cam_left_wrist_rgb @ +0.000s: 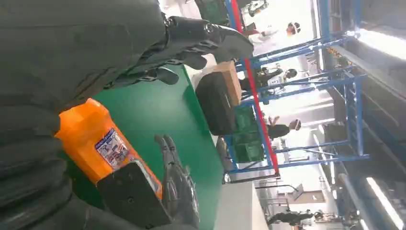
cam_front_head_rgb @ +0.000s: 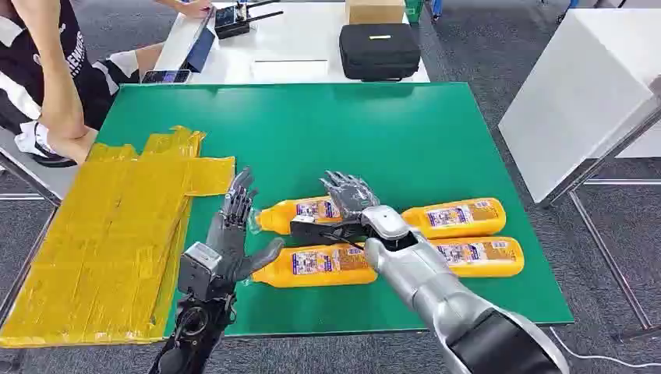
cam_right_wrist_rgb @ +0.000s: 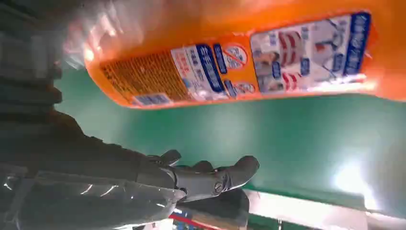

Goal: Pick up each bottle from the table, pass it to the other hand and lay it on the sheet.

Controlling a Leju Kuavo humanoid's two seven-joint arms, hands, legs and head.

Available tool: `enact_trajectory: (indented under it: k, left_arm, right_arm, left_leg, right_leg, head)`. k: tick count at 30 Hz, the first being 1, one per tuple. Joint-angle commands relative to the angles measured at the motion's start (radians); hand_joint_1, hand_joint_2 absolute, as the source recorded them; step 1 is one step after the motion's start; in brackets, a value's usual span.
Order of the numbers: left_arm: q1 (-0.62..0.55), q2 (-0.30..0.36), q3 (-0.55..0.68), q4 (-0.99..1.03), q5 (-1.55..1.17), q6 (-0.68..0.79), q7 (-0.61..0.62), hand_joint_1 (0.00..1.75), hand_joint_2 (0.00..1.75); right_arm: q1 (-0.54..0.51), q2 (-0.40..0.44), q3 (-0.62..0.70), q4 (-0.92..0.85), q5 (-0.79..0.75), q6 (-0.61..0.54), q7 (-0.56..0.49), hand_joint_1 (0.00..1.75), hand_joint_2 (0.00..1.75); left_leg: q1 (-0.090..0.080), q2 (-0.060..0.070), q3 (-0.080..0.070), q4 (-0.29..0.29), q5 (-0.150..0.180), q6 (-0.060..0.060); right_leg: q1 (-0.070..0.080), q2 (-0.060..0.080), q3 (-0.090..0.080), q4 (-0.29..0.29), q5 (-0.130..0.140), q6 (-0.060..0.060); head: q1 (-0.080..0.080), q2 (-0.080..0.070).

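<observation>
Several orange bottles with printed labels lie on their sides on the green table [cam_front_head_rgb: 390,132]. My right hand [cam_front_head_rgb: 349,195] hovers with spread fingers over the back left bottle [cam_front_head_rgb: 300,212], whose label [cam_right_wrist_rgb: 230,72] fills much of the right wrist view, and grips nothing. My left hand [cam_front_head_rgb: 234,226] stands open, fingers pointing away, just left of that bottle's neck; the same bottle [cam_left_wrist_rgb: 98,139] sits close in the left wrist view. More bottles lie at the front left [cam_front_head_rgb: 319,265], back right [cam_front_head_rgb: 460,218] and front right [cam_front_head_rgb: 479,257]. The yellow sheet [cam_front_head_rgb: 117,234] covers the table's left side.
A person in a black and white top [cam_front_head_rgb: 47,78] sits at the far left by the sheet. Behind the green table, a white table holds a black case [cam_front_head_rgb: 379,51], a cardboard box [cam_front_head_rgb: 374,9] and a phone [cam_front_head_rgb: 165,76]. Another white table [cam_front_head_rgb: 577,93] stands at the right.
</observation>
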Motion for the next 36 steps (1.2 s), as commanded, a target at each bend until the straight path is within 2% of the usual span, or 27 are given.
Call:
enact_trajectory:
  k: [1, 3, 10, 12, 14, 15, 16, 19, 20, 21, 22, 23, 25, 26, 28, 29, 30, 31, 32, 36]
  left_arm:
    - [-0.059, 0.004, -0.014, 0.107, 0.015, -0.001, 0.006, 0.00, 1.75]
    - [-0.063, 0.004, -0.018, 0.117, 0.017, -0.001, 0.005, 0.00, 1.75]
    - [-0.071, 0.003, -0.027, 0.133, 0.022, -0.004, 0.005, 0.00, 1.75]
    - [-0.075, 0.002, -0.033, 0.140, 0.023, -0.007, 0.005, 0.00, 1.75]
    - [-0.077, 0.002, -0.037, 0.145, 0.026, -0.010, 0.002, 0.00, 1.75]
    - [-0.076, 0.004, -0.043, 0.143, 0.028, -0.017, -0.014, 0.00, 1.75]
    - [-0.073, 0.003, -0.051, 0.137, 0.026, -0.021, -0.026, 0.00, 1.75]
    - [-0.064, 0.007, -0.072, 0.108, 0.026, -0.028, -0.043, 0.00, 1.75]
    - [-0.061, 0.006, -0.077, 0.098, 0.025, -0.029, -0.043, 0.00, 1.75]
    - [-0.060, 0.006, -0.079, 0.093, 0.025, -0.029, -0.043, 0.00, 1.75]
    - [-0.060, 0.006, -0.080, 0.092, 0.025, -0.029, -0.043, 0.00, 1.75]
    - [-0.061, 0.006, -0.081, 0.092, 0.025, -0.030, -0.043, 0.00, 1.75]
    - [-0.061, 0.007, -0.080, 0.094, 0.025, -0.029, -0.043, 0.00, 1.75]
    - [-0.059, 0.007, -0.079, 0.093, 0.025, -0.028, -0.044, 0.00, 1.75]
    - [-0.058, 0.007, -0.078, 0.091, 0.025, -0.027, -0.044, 0.00, 1.75]
    - [-0.055, 0.009, -0.077, 0.086, 0.025, -0.027, -0.044, 0.00, 1.75]
    - [-0.053, 0.009, -0.076, 0.083, 0.025, -0.028, -0.044, 0.00, 1.75]
    - [-0.049, 0.010, -0.075, 0.080, 0.024, -0.027, -0.044, 0.00, 1.75]
    - [-0.047, 0.010, -0.075, 0.080, 0.023, -0.026, -0.044, 0.00, 1.75]
    - [-0.038, 0.011, -0.074, 0.073, 0.020, -0.022, -0.045, 0.00, 1.75]
  right_arm:
    - [-0.057, -0.007, -0.015, 0.167, -0.016, -0.005, 0.024, 0.00, 1.75]
    - [-0.055, -0.012, -0.024, 0.180, -0.019, -0.007, 0.031, 0.00, 1.75]
    - [-0.050, -0.020, -0.051, 0.204, -0.032, 0.000, 0.043, 0.00, 1.75]
    - [-0.045, -0.026, -0.066, 0.218, -0.040, 0.006, 0.044, 0.00, 1.75]
    - [-0.038, -0.031, -0.081, 0.226, -0.051, 0.012, 0.031, 0.00, 1.75]
    - [-0.034, -0.033, -0.088, 0.230, -0.057, 0.022, 0.015, 0.00, 1.75]
    - [-0.029, -0.036, -0.089, 0.236, -0.058, 0.030, 0.004, 0.00, 1.75]
    - [-0.027, -0.039, -0.088, 0.249, -0.048, 0.040, -0.018, 0.00, 1.75]
    - [-0.027, -0.040, -0.088, 0.254, -0.045, 0.041, -0.017, 0.07, 1.75]
    - [-0.027, -0.040, -0.087, 0.256, -0.042, 0.038, -0.017, 0.28, 1.75]
    - [-0.027, -0.040, -0.088, 0.256, -0.042, 0.037, -0.017, 0.28, 1.75]
    - [-0.026, -0.040, -0.089, 0.257, -0.041, 0.035, -0.018, 0.56, 1.75]
    - [-0.023, -0.039, -0.093, 0.256, -0.041, 0.027, -0.019, 1.27, 1.75]
    - [-0.021, -0.039, -0.095, 0.255, -0.040, 0.022, -0.019, 1.45, 1.75]
    - [-0.019, -0.039, -0.096, 0.254, -0.038, 0.017, -0.018, 1.47, 1.75]
    - [-0.015, -0.040, -0.097, 0.251, -0.036, 0.008, -0.017, 1.54, 1.75]
    - [-0.012, -0.040, -0.100, 0.249, -0.035, -0.002, -0.016, 1.61, 1.75]
    - [-0.006, -0.042, -0.101, 0.243, -0.027, -0.024, -0.012, 1.71, 1.75]
    - [-0.003, -0.043, -0.103, 0.239, -0.025, -0.033, -0.012, 1.75, 1.75]
    - [0.009, -0.045, -0.129, 0.219, -0.029, -0.112, -0.015, 1.75, 1.75]
  left_leg:
    - [0.000, -0.002, 0.003, 0.000, -0.001, -0.002]
    - [0.000, -0.002, 0.007, 0.000, -0.003, -0.003]
    - [0.000, -0.002, 0.004, 0.000, -0.001, -0.002]
    - [0.001, -0.002, 0.008, 0.001, -0.004, -0.003]
    - [0.001, -0.003, 0.004, 0.000, -0.001, -0.002]
    - [0.001, -0.003, 0.011, 0.001, -0.005, -0.004]
    - [0.000, -0.002, 0.003, -0.001, -0.001, -0.001]
    - [0.000, -0.003, 0.006, 0.000, -0.002, -0.002]
    - [0.001, -0.002, 0.005, 0.000, -0.002, -0.002]
    - [0.001, -0.003, 0.007, 0.000, -0.003, -0.003]
    - [0.001, -0.003, 0.008, 0.000, -0.003, -0.003]
    - [0.001, -0.003, 0.006, 0.000, -0.002, -0.002]
    - [0.001, -0.002, 0.007, 0.000, -0.002, -0.002]
    - [0.001, -0.002, 0.005, 0.000, -0.002, -0.002]
    - [0.001, -0.002, 0.007, 0.000, -0.002, -0.002]
    - [0.001, -0.002, 0.006, 0.000, -0.002, -0.002]
    - [0.001, -0.003, 0.012, 0.000, -0.005, -0.004]
    - [0.001, -0.002, 0.006, 0.000, -0.002, -0.002]
    - [0.001, -0.002, 0.010, 0.000, -0.004, -0.003]
    - [0.001, -0.002, 0.006, -0.001, -0.001, -0.002]
  right_leg:
    - [0.001, -0.003, 0.004, 0.000, -0.002, -0.001]
    - [0.001, -0.004, 0.007, 0.001, -0.004, -0.002]
    - [0.000, -0.003, 0.004, 0.000, -0.002, -0.001]
    - [0.001, -0.005, 0.008, 0.001, -0.004, -0.002]
    - [0.001, -0.004, 0.005, 0.000, -0.002, -0.001]
    - [0.002, -0.006, 0.011, 0.001, -0.006, -0.003]
    - [0.000, -0.003, 0.003, 0.000, -0.002, -0.001]
    - [0.001, -0.004, 0.007, 0.000, -0.003, -0.002]
    - [0.001, -0.004, 0.005, 0.000, -0.002, -0.002]
    - [0.001, -0.005, 0.007, 0.000, -0.004, -0.002]
    - [0.001, -0.005, 0.008, 0.000, -0.004, -0.002]
    - [0.001, -0.004, 0.007, 0.000, -0.003, -0.002]
    - [0.001, -0.004, 0.007, 0.000, -0.003, -0.002]
    - [0.001, -0.004, 0.006, -0.001, -0.002, -0.002]
    - [0.001, -0.004, 0.007, -0.001, -0.003, -0.002]
    - [0.001, -0.004, 0.006, -0.001, -0.002, -0.002]
    - [0.002, -0.006, 0.012, 0.000, -0.005, -0.003]
    - [0.001, -0.003, 0.007, -0.001, -0.002, -0.002]
    - [0.001, -0.004, 0.010, 0.000, -0.004, -0.003]
    - [0.001, -0.003, 0.006, -0.001, -0.002, -0.002]
  head:
    - [0.000, 0.000]
    - [0.000, 0.000]
    - [0.000, 0.000]
    - [0.000, 0.000]
    - [0.000, 0.000]
    - [0.000, 0.000]
    - [0.000, 0.000]
    - [0.000, 0.000]
    - [0.000, 0.000]
    - [0.000, 0.000]
    - [0.000, 0.000]
    - [0.000, 0.000]
    - [0.000, 0.000]
    - [0.000, 0.000]
    - [0.000, 0.000]
    - [0.000, 0.000]
    - [0.000, 0.000]
    - [0.000, 0.000]
    - [0.000, 0.000]
    - [0.000, 0.000]
